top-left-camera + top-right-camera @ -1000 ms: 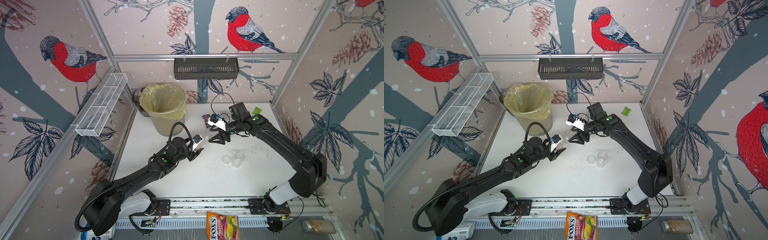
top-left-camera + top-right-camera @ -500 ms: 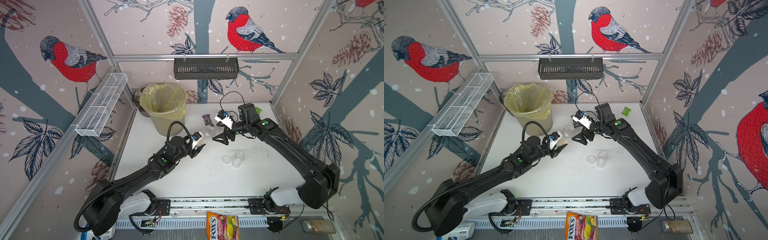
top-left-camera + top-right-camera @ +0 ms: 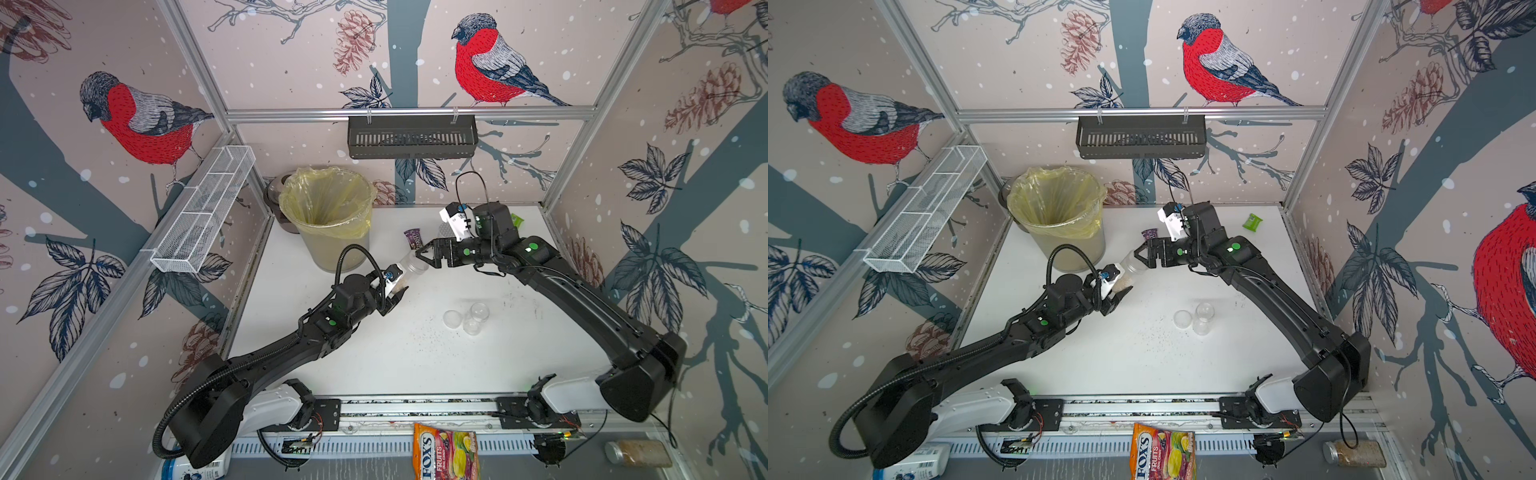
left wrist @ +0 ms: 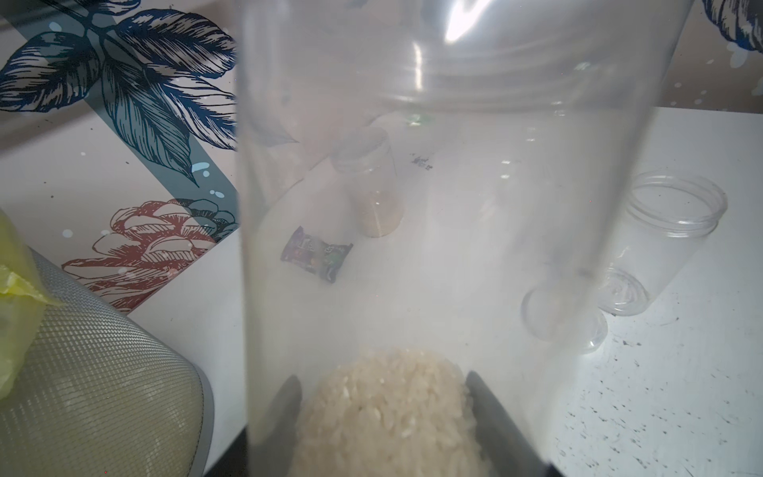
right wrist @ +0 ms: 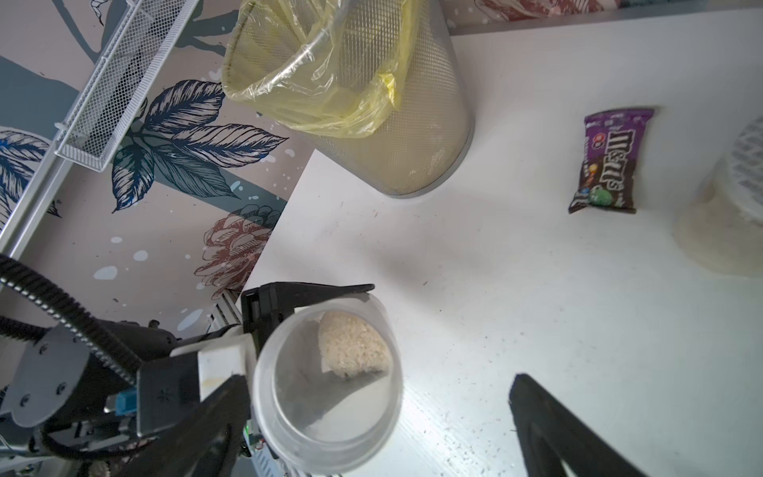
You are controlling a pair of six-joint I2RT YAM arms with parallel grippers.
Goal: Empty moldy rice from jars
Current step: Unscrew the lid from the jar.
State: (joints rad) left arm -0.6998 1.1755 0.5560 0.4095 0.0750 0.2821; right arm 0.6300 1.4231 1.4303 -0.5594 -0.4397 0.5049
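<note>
Rice (image 5: 353, 349), pale beige and heaped, is seen at the bottom of a tilted clear jar (image 5: 330, 396) clamped above the table (image 3: 374, 361) by the left gripper (image 3: 398, 287); the right gripper (image 3: 424, 257) is spread wide beside its upper end

Jar (image 5: 330, 396): clear plastic, glossy, walls slightly hazy. Rice (image 5: 355, 351): matt, grainy. Empty jar (image 4: 669, 231): same clear glossy plastic, moulded thread at the neck. Wide jar (image 5: 718, 231): cloudy plastic, blurred; its lid (image 5: 749, 157) looks dotted silver. Bin (image 5: 429, 124): fine metal mesh, satin grey. Liner (image 5: 313, 82): thin yellow film, translucent, crinkled, shiny. Table (image 3: 374, 365): white, smooth, low sheen, dark specks and scuffs. Packet (image 5: 607, 161): glossy printed wrapper. Basket (image 3: 203, 208): white-coated wire mesh. Shelf (image 3: 411, 137): matt black, slotted. Rail (image 3: 411, 113): bare aluminium, satin. Conduit (image 5: 62, 307): black corrugated plastic.
</note>
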